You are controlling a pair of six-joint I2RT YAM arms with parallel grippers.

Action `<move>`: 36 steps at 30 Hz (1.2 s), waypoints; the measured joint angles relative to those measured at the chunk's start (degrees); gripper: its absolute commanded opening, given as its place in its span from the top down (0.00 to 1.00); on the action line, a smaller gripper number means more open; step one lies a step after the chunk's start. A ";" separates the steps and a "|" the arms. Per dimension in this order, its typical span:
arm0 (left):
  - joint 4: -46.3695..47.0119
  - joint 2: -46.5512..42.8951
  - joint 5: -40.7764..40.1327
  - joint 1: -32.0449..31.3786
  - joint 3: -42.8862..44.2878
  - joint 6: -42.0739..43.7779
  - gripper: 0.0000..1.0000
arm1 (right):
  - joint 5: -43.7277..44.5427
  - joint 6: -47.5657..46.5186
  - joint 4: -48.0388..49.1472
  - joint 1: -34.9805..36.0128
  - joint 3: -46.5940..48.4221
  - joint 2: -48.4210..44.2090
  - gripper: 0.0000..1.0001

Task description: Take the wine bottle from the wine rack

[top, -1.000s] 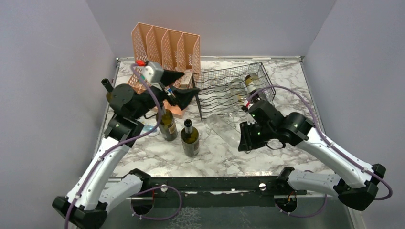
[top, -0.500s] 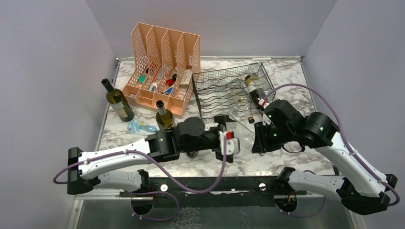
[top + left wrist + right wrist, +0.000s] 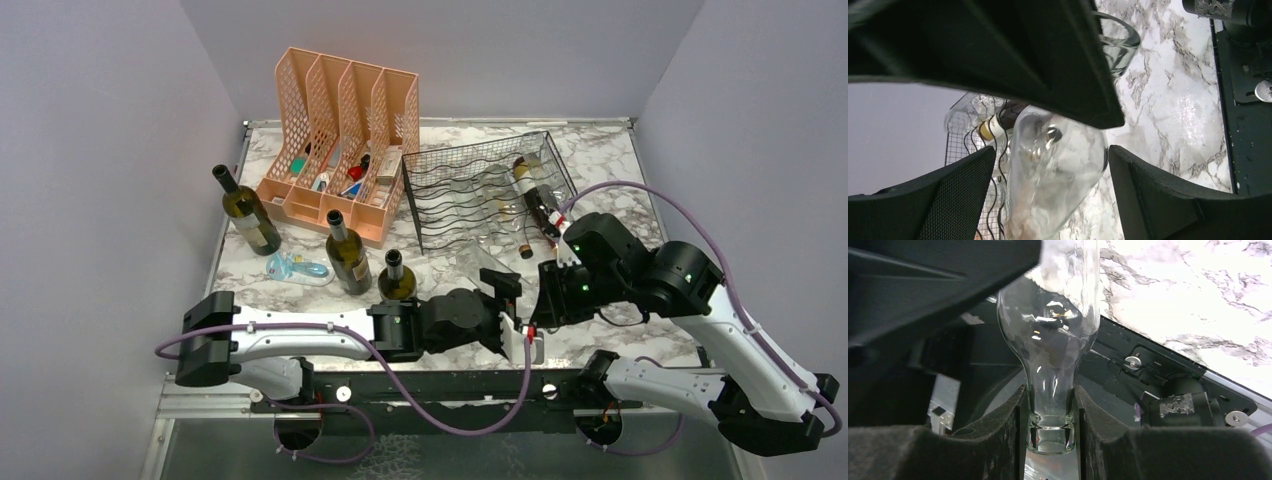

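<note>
Clear bottle [image 3: 1053,335] off the rack [image 3: 470,175], gripped over the worktop [image 3: 620,160] by the right arm.

From the left, the left green bottle [image 3: 250,215], middle green bottle [image 3: 347,258] and near green bottle [image 3: 397,282] stand upright on the worktop, with the peach organiser [image 3: 345,100] behind them. The left end effector [image 3: 1052,150] reaches in low along the front edge, its fingers apart on either side of the clear bottle's body; whether they touch the glass I cannot tell. The rack sits toward the back, right of centre, with a dark bottle [image 3: 535,198] lying in a cradle at its right side. The right end effector [image 3: 1050,432] is clamped on the clear bottle's neck, a pad pressed to each side just above the lip. The clear bottle is just in front of the rack, between the two end effectors.
</note>
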 measured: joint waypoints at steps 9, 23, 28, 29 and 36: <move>6.21 4.11 -6.73 -3.43 -1.55 2.86 0.75 | -1.97 2.12 0.20 -0.35 0.00 -0.92 0.53; 3.06 -6.03 -5.51 -6.73 -10.16 -24.72 0.94 | 12.48 -3.58 9.42 -0.11 20.17 0.74 0.06; -3.89 -14.67 -3.65 -7.08 -9.99 -35.04 0.94 | 16.81 -6.40 14.21 -0.11 17.70 3.63 0.04; -5.60 -16.85 -3.74 -7.08 -9.99 -36.98 0.94 | 17.05 -6.69 15.21 -0.11 16.46 4.09 0.04; -12.81 -27.36 -8.76 -7.04 -10.60 -44.65 0.98 | 18.40 -7.67 21.40 -0.15 4.31 7.80 0.04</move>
